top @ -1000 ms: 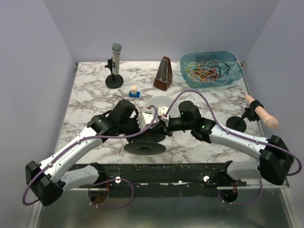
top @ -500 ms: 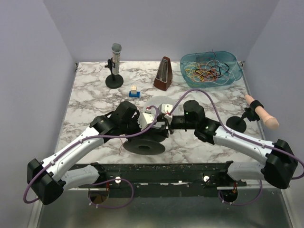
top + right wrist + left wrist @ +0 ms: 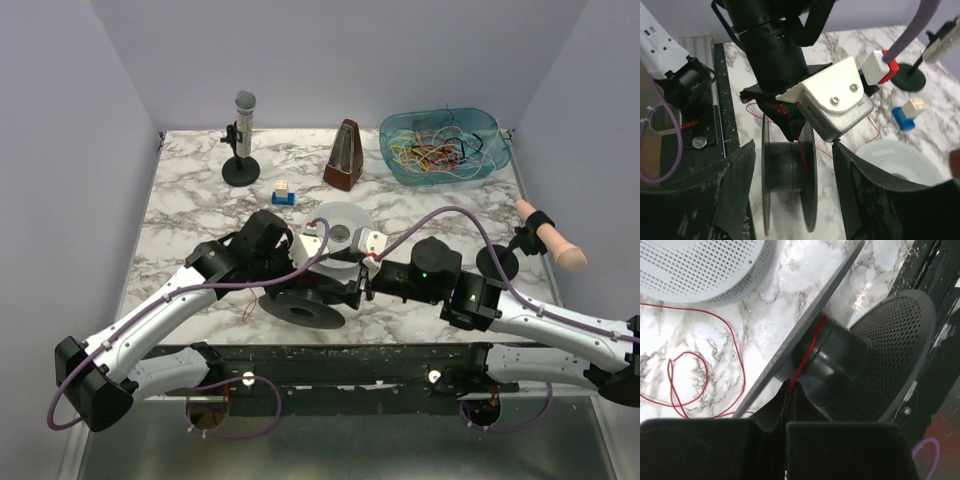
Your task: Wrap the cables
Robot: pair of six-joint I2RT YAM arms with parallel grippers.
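The red wire [image 3: 807,352] is pinched tight in the left claw [image 3: 790,390], against the middle of the black spool [image 3: 840,367] at the table's near edge, so it can be wound on. The right claw [image 3: 794,165] is spread apart and moving, clear of the spool.

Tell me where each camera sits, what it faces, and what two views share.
Top external: above and behind the bases, looking down on the marble table; left arm and right arm show.
Left wrist: on the left arm, looking past the shut left end effector at the red cable on the black spool.
Right wrist: on the right arm, facing left; open right end effector, left arm's wrist.
Shared: both wrist views show spool and cable.
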